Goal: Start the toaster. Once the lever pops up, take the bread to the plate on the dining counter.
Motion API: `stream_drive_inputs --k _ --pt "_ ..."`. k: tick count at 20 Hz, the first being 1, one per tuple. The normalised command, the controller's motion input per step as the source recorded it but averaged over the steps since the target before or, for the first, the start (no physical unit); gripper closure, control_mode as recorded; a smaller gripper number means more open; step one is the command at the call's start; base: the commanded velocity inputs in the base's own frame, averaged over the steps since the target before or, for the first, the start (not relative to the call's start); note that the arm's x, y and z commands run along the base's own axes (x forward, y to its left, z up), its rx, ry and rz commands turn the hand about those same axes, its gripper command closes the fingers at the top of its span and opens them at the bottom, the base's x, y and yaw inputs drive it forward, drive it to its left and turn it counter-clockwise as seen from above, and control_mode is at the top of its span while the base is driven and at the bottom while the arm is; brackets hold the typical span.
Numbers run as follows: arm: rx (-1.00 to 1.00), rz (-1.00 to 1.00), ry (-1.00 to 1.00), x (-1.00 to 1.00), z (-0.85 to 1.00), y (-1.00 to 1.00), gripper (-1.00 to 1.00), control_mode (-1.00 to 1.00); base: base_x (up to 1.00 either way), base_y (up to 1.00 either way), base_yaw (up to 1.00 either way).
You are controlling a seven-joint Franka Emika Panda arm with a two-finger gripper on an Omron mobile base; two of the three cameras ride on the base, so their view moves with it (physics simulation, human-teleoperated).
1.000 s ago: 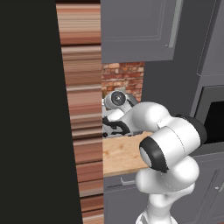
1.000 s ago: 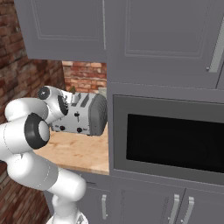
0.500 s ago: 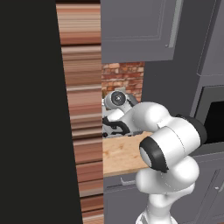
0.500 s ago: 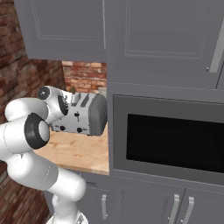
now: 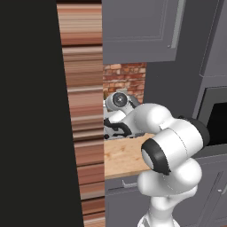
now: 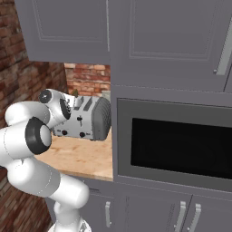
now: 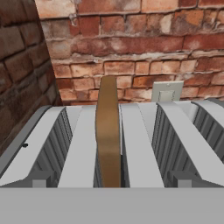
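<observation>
The silver-grey toaster (image 6: 88,120) stands on a wooden counter top (image 6: 81,156) in a brick nook under the cabinets. In the hand view I look down at the toaster's (image 7: 144,144) top slots from just in front of it. The bread (image 7: 108,131), a brown slice seen edge-on, stands upright in the second slot from the left and sticks out above it. My gripper (image 6: 71,108) hovers at the toaster's upper front-left, open, with nothing between its fingers. The fingertips themselves show at the bottom of the hand view, wide apart. The plate and the dining counter are out of view.
A black built-in microwave (image 6: 181,145) sits right of the toaster. Grey upper cabinets (image 6: 158,41) hang low over the nook. Brick wall (image 7: 131,43) with a white outlet (image 7: 167,92) closes the back and left. A dark panel (image 5: 26,111) blocks the left.
</observation>
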Motion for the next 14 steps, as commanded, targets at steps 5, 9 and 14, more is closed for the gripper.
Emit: stream_drive_inputs --k 5,9,14 --pt "0.00 0.00 0.00 0.00 0.00 0.00 -1.00 -1.00 0.00 0.00 0.00" --pt "0.00 0.00 0.00 0.06 0.00 0.00 -1.00 -1.00 0.00 0.00 0.00" --pt "0.00 0.00 0.00 0.09 0.00 0.00 -1.00 -1.00 0.00 0.00 0.00"
